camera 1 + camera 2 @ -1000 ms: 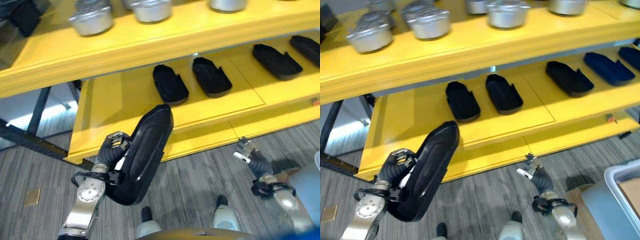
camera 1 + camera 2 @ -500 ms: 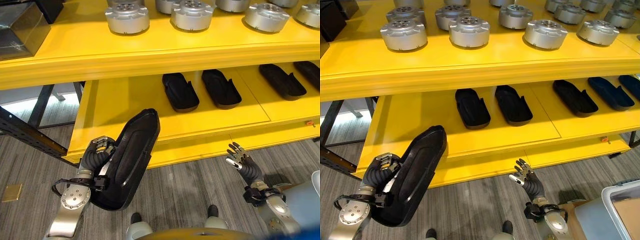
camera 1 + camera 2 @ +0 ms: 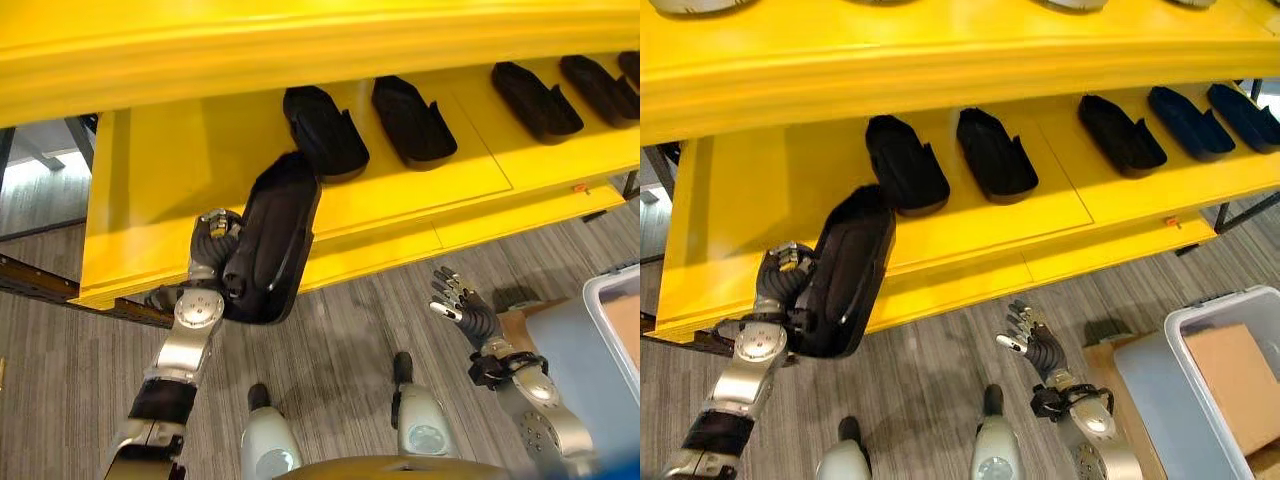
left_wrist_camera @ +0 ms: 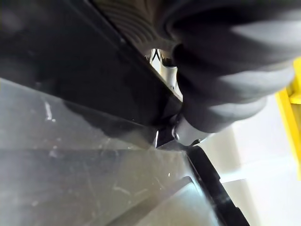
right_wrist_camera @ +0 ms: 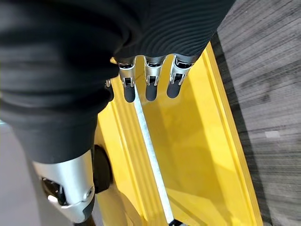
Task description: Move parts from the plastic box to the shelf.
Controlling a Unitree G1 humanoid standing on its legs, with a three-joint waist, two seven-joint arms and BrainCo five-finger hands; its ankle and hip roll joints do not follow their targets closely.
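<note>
My left hand (image 3: 213,242) is shut on a long black tray-shaped part (image 3: 270,235), fingers curled round its edge. The part stands tilted, its upper end over the front of the yellow lower shelf (image 3: 160,180), close to the leftmost of several matching black parts (image 3: 325,130) that lie in a row on the shelf. In the left wrist view the part's dark wall (image 4: 84,70) sits right against the hand. My right hand (image 3: 1035,342) hangs open low over the floor, in front of the shelf's edge; its straight fingers (image 5: 146,87) hold nothing.
The plastic box (image 3: 1220,302) stands on the floor at the lower right, with a brown cardboard piece (image 3: 1230,370) inside. The yellow upper shelf board (image 3: 300,50) overhangs the lower one. Free shelf room lies left of the row of parts.
The camera has tipped down and closer to the lower shelf. My left hand has moved the black part down and forward to the shelf's front edge. The right hand stays open.
</note>
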